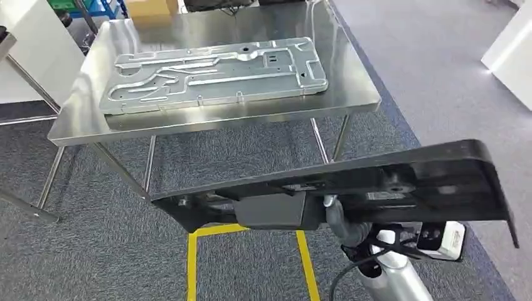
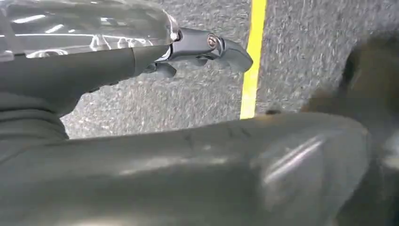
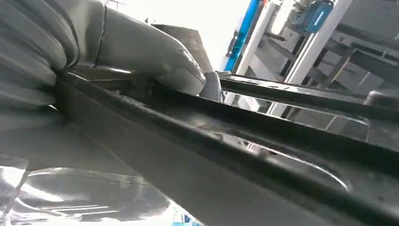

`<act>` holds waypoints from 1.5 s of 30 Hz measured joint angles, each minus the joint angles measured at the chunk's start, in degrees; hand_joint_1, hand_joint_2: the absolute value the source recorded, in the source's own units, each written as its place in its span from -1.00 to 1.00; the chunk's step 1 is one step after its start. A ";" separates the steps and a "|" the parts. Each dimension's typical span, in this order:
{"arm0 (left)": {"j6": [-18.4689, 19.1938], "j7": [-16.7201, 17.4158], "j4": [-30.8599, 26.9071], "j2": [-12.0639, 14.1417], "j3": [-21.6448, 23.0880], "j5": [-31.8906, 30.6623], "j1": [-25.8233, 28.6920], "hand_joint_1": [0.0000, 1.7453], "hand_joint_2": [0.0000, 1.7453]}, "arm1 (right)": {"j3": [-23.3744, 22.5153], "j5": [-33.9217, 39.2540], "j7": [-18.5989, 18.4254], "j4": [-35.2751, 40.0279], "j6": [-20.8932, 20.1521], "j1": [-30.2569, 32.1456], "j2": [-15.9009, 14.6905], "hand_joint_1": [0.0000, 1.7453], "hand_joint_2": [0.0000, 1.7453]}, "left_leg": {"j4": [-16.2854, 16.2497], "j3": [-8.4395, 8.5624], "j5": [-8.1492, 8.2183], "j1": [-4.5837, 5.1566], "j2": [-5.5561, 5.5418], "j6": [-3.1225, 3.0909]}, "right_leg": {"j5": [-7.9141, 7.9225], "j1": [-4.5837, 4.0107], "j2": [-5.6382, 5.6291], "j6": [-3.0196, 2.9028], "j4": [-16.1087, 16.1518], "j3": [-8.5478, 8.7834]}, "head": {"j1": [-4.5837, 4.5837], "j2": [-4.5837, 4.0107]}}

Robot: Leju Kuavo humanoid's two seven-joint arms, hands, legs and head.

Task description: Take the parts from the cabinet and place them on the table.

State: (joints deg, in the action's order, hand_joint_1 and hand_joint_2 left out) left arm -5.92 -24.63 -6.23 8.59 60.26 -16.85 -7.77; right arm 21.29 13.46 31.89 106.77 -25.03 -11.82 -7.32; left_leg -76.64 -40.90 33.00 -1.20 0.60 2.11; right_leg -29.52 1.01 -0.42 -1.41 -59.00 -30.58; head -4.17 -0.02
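A long dark metal plate [image 1: 401,175] hangs level in front of me, short of the steel table [image 1: 219,122]. My right hand [image 1: 345,222] grips it from underneath near its middle. In the right wrist view the grey thumb [image 3: 150,56] presses on the plate's rim [image 3: 244,155]. A silver stamped plate [image 1: 213,75] lies flat on the table top. My left hand [image 2: 202,47] hangs over the carpet with its dark fingers held away from the thumb and nothing in them.
Yellow tape [image 1: 191,263] marks a square on the grey carpet under the held plate. The table's thin legs [image 1: 149,166] stand just beyond it. A white unit [image 1: 511,50] stands at the far right, past a blue floor strip.
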 joint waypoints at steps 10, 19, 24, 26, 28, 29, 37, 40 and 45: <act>-0.15 -0.22 0.00 0.63 -0.02 -0.68 0.28 -1.00 -1.00 | -0.20 -0.22 -0.70 1.16 0.00 0.41 0.28 1.00 1.00 | 16.43 -0.19 -13.82 2.28 -1.84 -4.00 | -4.75 -1.40 -1.60 1.46 -1.73 8.24 | 0.00 0.00; -0.07 -0.61 -0.02 0.44 -0.09 -0.81 0.13 -1.00 -1.00 | -0.39 -1.62 -0.19 1.70 0.07 2.30 0.31 1.00 1.00 | 17.82 7.62 -8.02 1.90 -1.88 -4.27 | -8.03 -0.59 0.12 3.21 -8.35 -5.37 | 0.07 0.00; 0.02 -0.63 -0.02 0.44 -0.17 -0.72 -0.02 -1.00 -1.00 | -0.59 -2.10 0.05 1.86 -0.09 2.82 0.31 1.00 1.00 | 16.94 9.48 -6.34 2.14 -1.94 -2.78 | 3.68 -1.04 -0.07 0.82 -0.45 -4.33 | 0.04 0.00; 0.02 -0.63 -0.02 0.55 -0.17 -0.76 0.01 -1.00 -1.00 | -0.63 -2.08 0.09 1.95 -0.15 2.69 0.41 1.00 1.00 | 16.40 9.42 -5.82 2.04 -1.75 -2.11 | 3.64 -0.72 0.06 0.04 0.12 -3.10 | 0.04 0.00; 0.02 -0.76 -0.04 0.42 -0.20 -0.74 -0.36 -1.00 -1.00 | -0.70 -1.92 0.11 2.01 -0.20 2.53 0.44 1.00 1.00 | 11.44 7.17 -3.01 1.74 -1.46 -1.50 | 3.29 -0.67 0.19 -0.47 0.18 -2.51 | 0.04 0.00; 0.02 -0.76 -0.04 0.44 -0.24 -0.74 -0.42 -1.00 -1.00 | -0.72 -1.90 0.09 2.01 -0.22 2.42 0.44 1.00 1.00 | 7.05 4.70 -0.88 1.45 -1.40 -1.16 | 3.08 -0.70 0.22 -0.57 0.18 -2.37 | 0.02 0.00; -0.04 -0.96 -0.04 0.46 -0.28 -0.74 -0.15 -1.00 -1.00 | -0.74 -1.07 0.09 1.68 -0.26 2.44 0.44 1.00 1.00 | 17.21 6.39 -9.31 0.92 -0.88 -0.97 | 1.27 -0.64 0.21 0.08 0.26 -0.17 | 0.04 0.00; -0.13 -1.20 -0.04 0.46 -0.37 -0.76 -0.09 -1.00 -1.00 | -0.74 -1.11 0.20 1.68 -0.28 2.65 0.44 1.00 1.00 | 17.84 6.43 -7.99 1.57 -0.81 -2.18 | 0.79 -0.70 0.16 1.23 0.37 -0.27 | 0.04 0.00; -0.24 -1.51 -0.04 0.44 -0.87 -0.74 -0.05 -1.00 -1.00 | -0.83 -1.81 1.07 1.83 -0.13 3.22 0.44 1.00 1.00 | 19.36 8.08 -8.32 0.99 -0.77 -3.55 | -4.06 -0.65 0.24 2.58 -8.39 -4.16 | 0.04 0.00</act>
State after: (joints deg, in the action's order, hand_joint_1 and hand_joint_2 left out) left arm -6.16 -26.14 -6.27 9.03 59.38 -17.59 -7.82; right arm 20.46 11.65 32.96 108.61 -25.16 -8.60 -6.88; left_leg -57.28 -32.83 24.68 -0.22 -0.17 -1.44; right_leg -33.58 0.36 -0.17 1.17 -67.39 -34.74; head -4.13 -0.02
